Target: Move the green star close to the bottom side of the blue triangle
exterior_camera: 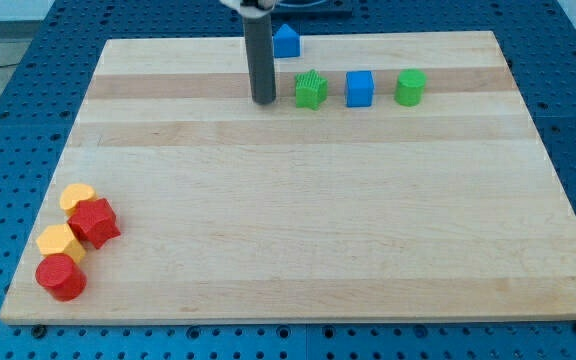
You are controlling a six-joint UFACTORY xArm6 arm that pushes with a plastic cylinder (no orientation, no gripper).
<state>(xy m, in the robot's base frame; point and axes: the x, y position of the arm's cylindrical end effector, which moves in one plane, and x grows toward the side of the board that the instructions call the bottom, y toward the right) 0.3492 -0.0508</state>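
Pale wood makes up the board (pixel 298 220), which sits on a blue perforated table (pixel 8 110), and most of its surface lies bare from the middle down to the view's bottom and right edges. All the crowding is along the view's top and in the bottom-left corner.

Near the top edge the blue triangle (pixel 286 41) sits just right of my rod. Below it, 3 blocks stand in a row, each apart from the next: the green star (pixel 310 90), a blue cube (pixel 359 88) and a green cylinder (pixel 410 87). The star lies below the triangle and slightly to its right, with a strip of bare wood between them.

At the bottom left, well apart from all this, 4 blocks cluster: a yellow block (pixel 76 197), a red block (pixel 94 222) touching it, another yellow block (pixel 60 243) and a red cylinder (pixel 61 277).

My rod comes straight down from the view's top, upright. My tip (pixel 263 102) rests just left of the green star, a narrow gap showing between them. I carry no jaws, only this rod, so nothing is gripped.
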